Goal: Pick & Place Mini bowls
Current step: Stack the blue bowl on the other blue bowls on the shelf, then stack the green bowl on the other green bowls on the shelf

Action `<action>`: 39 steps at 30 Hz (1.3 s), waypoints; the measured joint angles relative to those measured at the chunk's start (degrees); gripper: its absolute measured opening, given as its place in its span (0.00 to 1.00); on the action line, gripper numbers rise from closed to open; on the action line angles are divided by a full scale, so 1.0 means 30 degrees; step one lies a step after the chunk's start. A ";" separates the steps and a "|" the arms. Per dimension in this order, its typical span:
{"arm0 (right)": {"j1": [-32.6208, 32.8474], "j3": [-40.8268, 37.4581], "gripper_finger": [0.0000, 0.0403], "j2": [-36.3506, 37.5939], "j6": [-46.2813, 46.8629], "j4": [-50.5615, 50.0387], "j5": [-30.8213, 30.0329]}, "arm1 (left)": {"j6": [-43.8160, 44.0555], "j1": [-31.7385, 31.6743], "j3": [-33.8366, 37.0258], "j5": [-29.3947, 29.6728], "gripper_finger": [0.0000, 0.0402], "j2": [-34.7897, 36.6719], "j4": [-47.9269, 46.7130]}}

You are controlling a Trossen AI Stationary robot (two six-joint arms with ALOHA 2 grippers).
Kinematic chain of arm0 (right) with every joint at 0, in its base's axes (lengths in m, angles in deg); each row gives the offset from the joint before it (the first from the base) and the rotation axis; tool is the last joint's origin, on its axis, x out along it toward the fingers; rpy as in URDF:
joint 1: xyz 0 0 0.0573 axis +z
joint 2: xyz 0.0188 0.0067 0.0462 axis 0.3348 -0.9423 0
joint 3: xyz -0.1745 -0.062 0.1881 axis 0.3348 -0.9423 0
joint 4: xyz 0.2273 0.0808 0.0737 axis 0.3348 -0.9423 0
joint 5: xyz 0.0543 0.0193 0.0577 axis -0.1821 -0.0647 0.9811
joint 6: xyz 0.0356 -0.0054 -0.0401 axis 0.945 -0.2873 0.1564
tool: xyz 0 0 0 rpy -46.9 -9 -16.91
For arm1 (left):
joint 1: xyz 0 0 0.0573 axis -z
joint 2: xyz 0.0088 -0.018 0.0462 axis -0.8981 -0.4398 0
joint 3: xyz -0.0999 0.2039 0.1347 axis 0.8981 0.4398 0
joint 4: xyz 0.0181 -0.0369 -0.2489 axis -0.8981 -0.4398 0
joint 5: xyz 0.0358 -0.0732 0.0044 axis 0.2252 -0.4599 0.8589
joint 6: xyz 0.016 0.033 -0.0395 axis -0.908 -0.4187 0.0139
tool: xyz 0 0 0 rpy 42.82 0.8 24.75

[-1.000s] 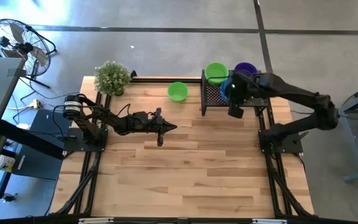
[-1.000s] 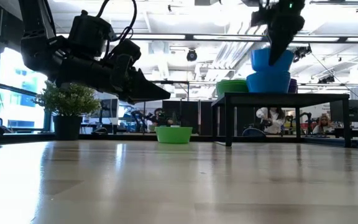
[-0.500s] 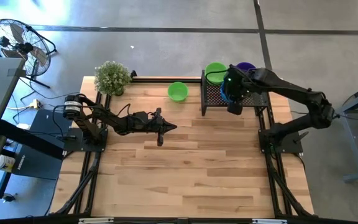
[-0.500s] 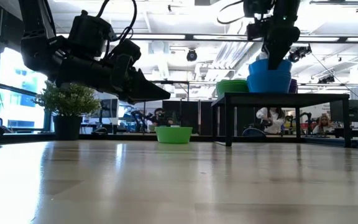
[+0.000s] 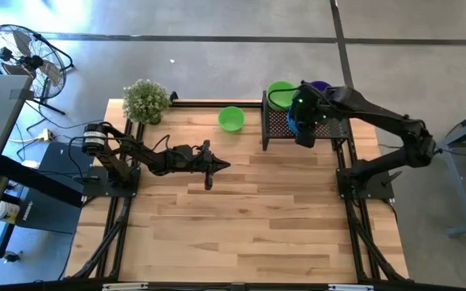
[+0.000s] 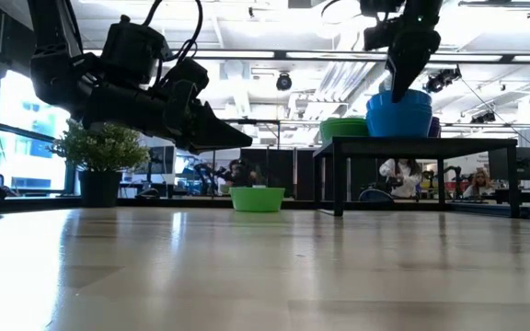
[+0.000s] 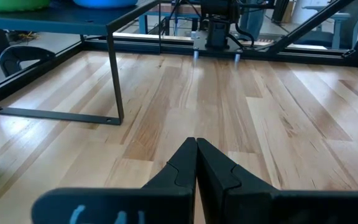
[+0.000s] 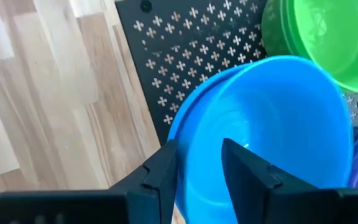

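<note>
A stack of blue mini bowls point(image 6: 399, 115) sits on the black mesh rack point(image 5: 275, 129) at the far right. Green mini bowls point(image 5: 280, 93) and a purple one point(image 5: 320, 86) sit beside it on the rack. My right gripper point(image 8: 201, 155) hangs open over the stack, pointing steeply down. One finger point(image 8: 247, 171) is inside the top blue bowl point(image 8: 272, 118) and the other point(image 8: 163, 171) is outside its rim. A lone green mini bowl point(image 5: 231, 119) rests on the table left of the rack. My left gripper point(image 7: 196, 149) is shut and holds nothing, above the table's middle left. My right gripper straddles the top blue bowl's rim point(image 8: 197, 124) from above, one finger inside and one outside. A gap shows between the fingers, and I cannot tell whether either still touches the rim. The bowl sits nested and level on the blue stack.
A potted plant point(image 5: 146, 100) stands at the table's far left corner. The rack stands on thin black legs point(image 7: 114, 68) with open space under it. Bare wooden tabletop point(image 5: 257, 218) stretches across the middle and near side.
My right gripper has carried the top blue bowl a little toward the table's left and downward. The bowl hung tilted above the blue stack before. It now sits nested and level in the stack.
</note>
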 joint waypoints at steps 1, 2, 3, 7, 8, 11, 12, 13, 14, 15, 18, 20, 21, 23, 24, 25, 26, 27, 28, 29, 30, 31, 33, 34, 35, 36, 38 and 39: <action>0.0026 0.0094 0.28 0.0062 0.0007 -0.0021 0.0012 | 0.0000 0.0000 -0.0004 0.0000 0.00 0.0000 -0.0003; 0.0049 0.0149 0.27 0.0127 0.0043 -0.0047 -0.0001 | 0.0000 0.0000 0.0000 0.0000 0.00 0.0000 -0.0007; 0.0048 0.0173 0.26 0.0234 0.0066 -0.0054 -0.0017 | 0.0000 0.0000 -0.0001 0.0000 0.00 0.0000 -0.0007; 0.0048 0.0175 0.22 0.0668 0.0163 -0.0126 0.0027 | 0.0000 0.0000 0.0000 0.0000 0.00 0.0000 -0.0015; 0.0048 0.0175 0.21 0.0777 0.0183 -0.0138 0.0104 | 0.0000 0.0000 0.0000 0.0003 0.00 0.0000 -0.0015; 0.0048 0.0175 0.15 0.1154 0.0333 -0.0117 0.0679 | 0.0000 0.0000 0.0000 0.0000 0.00 0.0000 -0.0045; 0.0048 0.0175 0.12 0.1204 0.0482 -0.0070 0.0999 | 0.0000 0.0000 -0.0007 0.0000 0.00 0.0000 -0.0073; 0.0048 0.0175 0.10 0.1214 0.0595 -0.0007 0.1315 | 0.0000 0.0000 -0.0004 0.0003 0.00 0.0000 -0.0087; 0.0048 0.0159 0.07 0.1214 0.0646 0.0016 0.1614 | 0.0000 0.0000 -0.0003 0.0000 0.00 0.0000 -0.0084; 0.0048 0.0079 0.04 0.1214 0.0657 0.0057 0.1849 | 0.0000 0.0000 -0.0003 0.0003 0.00 0.0000 -0.0083; 0.0048 -0.0424 0.01 0.1221 0.0656 0.0225 0.1924 | 0.0000 0.0000 0.0000 0.0000 0.00 0.0000 -0.0080; 0.0048 -0.0801 0.04 0.1199 0.0656 0.0291 0.1383 | 0.0000 0.0000 0.0000 0.0000 0.00 0.0000 -0.0081; 0.0049 -0.0920 0.05 0.1199 0.0653 0.0275 0.1066 | 0.0000 0.0000 -0.0007 0.0000 0.00 0.0000 -0.0087; 0.0048 -0.0947 0.09 0.1206 0.0504 0.0355 0.0771 | 0.0000 0.0000 0.0000 0.0000 0.00 0.0000 -0.0080; 0.0048 -0.0954 0.11 0.1250 0.0438 0.0464 0.0777 | 0.0000 0.0000 -0.0007 0.0000 0.00 0.0000 -0.0080; 0.0048 -0.0954 0.13 0.1283 0.0431 0.0641 0.0764 | 0.0000 0.0000 -0.0006 0.0000 0.00 0.0000 -0.0080; 0.0048 -0.0954 0.15 0.1350 0.0425 0.0858 0.0775 | 0.0000 0.0000 0.0000 0.0000 0.00 0.0000 -0.0075; 0.0048 -0.0954 0.18 0.1413 0.0415 0.1086 0.0785 | 0.0000 0.0000 -0.0006 0.0000 0.00 0.0000 -0.0073; 0.0048 -0.0954 0.20 0.1514 0.0397 0.1207 0.0781 | 0.0000 0.0000 0.0000 0.0000 0.00 0.0000 -0.0077; 0.0048 -0.0961 0.22 0.1640 0.0391 0.1300 0.0785 | 0.0000 0.0000 -0.0004 0.0000 0.00 0.0000 -0.0073; 0.0048 -0.0961 0.24 0.1785 0.0386 0.1403 0.0785 | 0.0000 0.0000 0.0000 0.0000 0.00 0.0000 -0.0073; 0.0048 -0.0961 0.26 0.1956 0.0389 0.1516 0.0791 | 0.0000 0.0000 -0.0006 0.0000 0.00 0.0000 -0.0073; 0.0048 -0.0961 0.30 0.2341 0.0469 0.1604 0.0788 | 0.0000 0.0000 0.0000 0.0000 0.00 0.0000 -0.0073; 0.0048 -0.0967 0.31 0.2569 0.0569 0.1577 0.0819 | 0.0000 0.0000 -0.0007 0.0000 0.00 0.0000 -0.0073; 0.0048 -0.0981 0.31 0.2810 0.0660 0.1518 0.0946 | 0.0000 0.0000 -0.0004 0.0000 0.00 0.0000 -0.0076; 0.0048 -0.0993 0.31 0.3063 0.0675 0.1431 0.1128 | 0.0000 0.0000 -0.0005 0.0000 0.00 0.0000 -0.0078; 0.0048 -0.1169 0.30 0.3675 0.0699 0.1451 0.1842 | 0.0000 0.0000 0.0000 0.0000 0.00 0.0000 -0.0080; 0.0058 -0.1368 0.28 0.4011 0.0704 0.1680 0.2190 | 0.0000 0.0000 -0.0003 0.0000 0.00 0.0000 -0.0080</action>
